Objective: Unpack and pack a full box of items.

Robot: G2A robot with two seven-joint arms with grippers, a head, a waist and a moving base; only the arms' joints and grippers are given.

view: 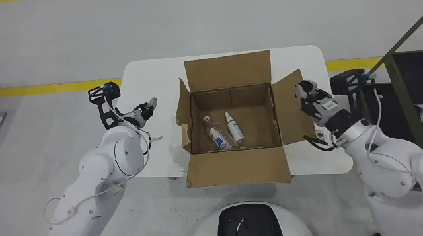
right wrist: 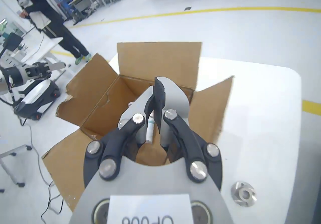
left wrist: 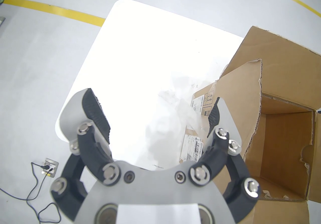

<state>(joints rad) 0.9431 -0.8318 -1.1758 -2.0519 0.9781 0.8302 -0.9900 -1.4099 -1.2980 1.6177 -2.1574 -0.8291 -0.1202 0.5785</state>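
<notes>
Nearest the robot, at 6 o'clock in the top view, the box (view: 238, 167) folds its near flap down toward the table (view: 152, 77) edge; all four flaps are spread and the top is wide open. On the box floor lie two bottles, a clear bottle (view: 215, 134) toward 9 o'clock and a white bottle (view: 233, 128) just beside it toward 3 o'clock; whether they touch I cannot tell.

At 9 o'clock of the box the left gripper (left wrist: 153, 104) hangs over bare table, fingers well apart and holding nothing; at 3 o'clock the right gripper (right wrist: 158, 89) sits above the side flap, aimed into the box, its fingers pressed together on nothing.

I judge the step in hand to be packing, with these two bottles to stay in and the metal part on the table still to go in. The metal part looks the next pick for the right arm, being on its side. The fingers should part before the descent, not down at the table; the approach should come straight down, clear of the flap. The pads should close squarely across the metal part; then the lift should go straight up. At 12 o'clock the far flap stands clear of the work.
</notes>
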